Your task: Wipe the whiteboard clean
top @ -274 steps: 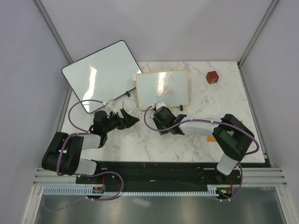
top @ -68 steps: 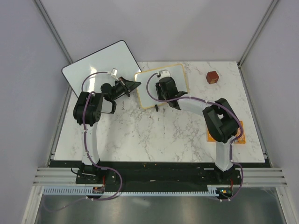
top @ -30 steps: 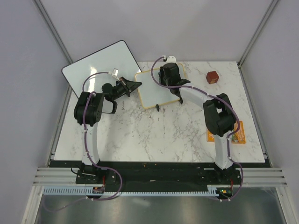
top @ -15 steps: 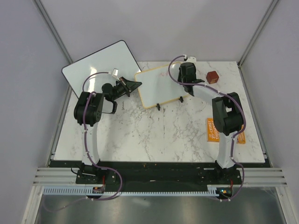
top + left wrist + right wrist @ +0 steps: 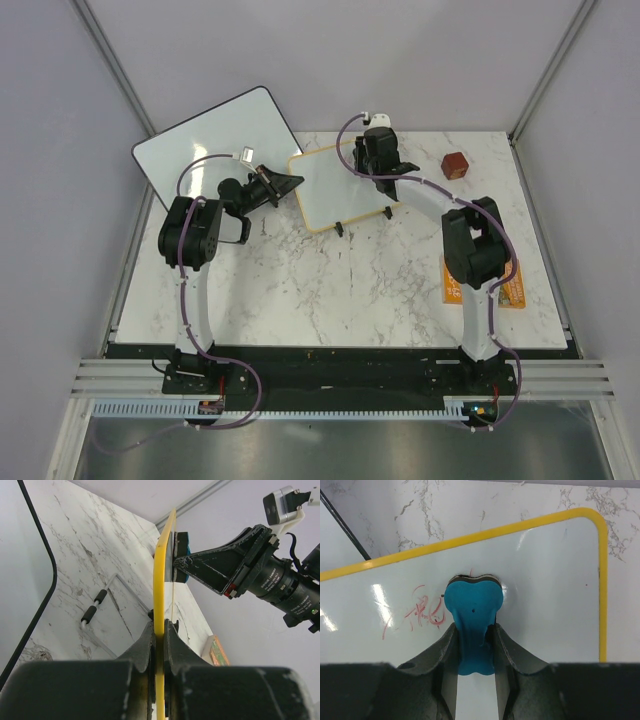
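The whiteboard (image 5: 328,192) has a yellowish frame and stands tilted on the marble table. My left gripper (image 5: 291,182) is shut on its left frame edge (image 5: 160,580), with the jaws pinching the thin rim (image 5: 160,630). My right gripper (image 5: 377,160) is shut on a blue eraser (image 5: 472,605), which is pressed flat against the white surface (image 5: 545,590) near the upper right. Faint red handwriting (image 5: 420,612) lies just left of the eraser. The eraser (image 5: 181,540) and right gripper also show past the board's edge in the left wrist view.
A larger black-framed white board (image 5: 215,160) lies at the back left, overhanging the table. A red-brown cube (image 5: 455,165) sits at the back right. An orange packet (image 5: 505,290) lies by the right edge. The whiteboard's black feet (image 5: 340,230) point toward me.
Over the last second my right gripper swept the eraser rightward across the board's top, then came back left. The left gripper and the board stayed put.
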Robot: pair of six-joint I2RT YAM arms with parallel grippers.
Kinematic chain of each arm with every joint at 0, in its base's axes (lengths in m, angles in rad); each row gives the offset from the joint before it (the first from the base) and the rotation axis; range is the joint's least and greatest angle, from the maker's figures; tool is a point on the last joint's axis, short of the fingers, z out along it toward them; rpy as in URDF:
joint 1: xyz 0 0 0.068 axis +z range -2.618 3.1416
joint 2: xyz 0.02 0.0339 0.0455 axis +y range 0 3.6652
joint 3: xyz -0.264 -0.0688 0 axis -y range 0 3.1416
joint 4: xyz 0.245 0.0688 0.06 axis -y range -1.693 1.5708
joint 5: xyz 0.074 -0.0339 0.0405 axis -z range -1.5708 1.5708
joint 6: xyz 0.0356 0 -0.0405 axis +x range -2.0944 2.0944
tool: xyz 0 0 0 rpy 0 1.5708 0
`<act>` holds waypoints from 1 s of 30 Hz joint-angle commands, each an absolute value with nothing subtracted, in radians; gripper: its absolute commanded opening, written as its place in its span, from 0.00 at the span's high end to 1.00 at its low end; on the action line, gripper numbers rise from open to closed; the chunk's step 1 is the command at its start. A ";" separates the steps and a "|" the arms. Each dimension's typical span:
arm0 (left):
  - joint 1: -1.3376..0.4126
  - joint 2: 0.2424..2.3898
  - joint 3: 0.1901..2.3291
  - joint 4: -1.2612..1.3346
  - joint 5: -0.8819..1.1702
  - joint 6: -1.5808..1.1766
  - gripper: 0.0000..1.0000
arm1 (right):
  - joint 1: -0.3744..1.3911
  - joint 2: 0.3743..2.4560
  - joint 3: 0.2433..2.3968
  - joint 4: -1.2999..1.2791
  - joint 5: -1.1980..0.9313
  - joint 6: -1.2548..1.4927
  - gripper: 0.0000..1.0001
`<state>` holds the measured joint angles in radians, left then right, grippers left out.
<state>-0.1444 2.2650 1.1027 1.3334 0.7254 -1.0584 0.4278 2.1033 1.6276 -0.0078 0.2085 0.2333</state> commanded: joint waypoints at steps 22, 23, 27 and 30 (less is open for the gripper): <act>-0.172 2.260 1.101 1.440 0.830 -1.034 0.98 | 0.380 2.232 1.847 -0.239 0.068 0.201 1.00; -0.173 2.258 1.100 1.437 0.831 -1.032 0.98 | 0.385 2.232 1.844 -0.239 0.064 0.198 1.00; -0.178 2.252 1.097 1.428 0.836 -1.017 0.98 | 0.431 2.241 1.842 -0.236 0.060 0.166 1.00; -0.179 2.249 1.097 1.424 0.838 -1.012 0.98 | 0.454 2.253 1.842 -0.229 0.009 0.160 1.00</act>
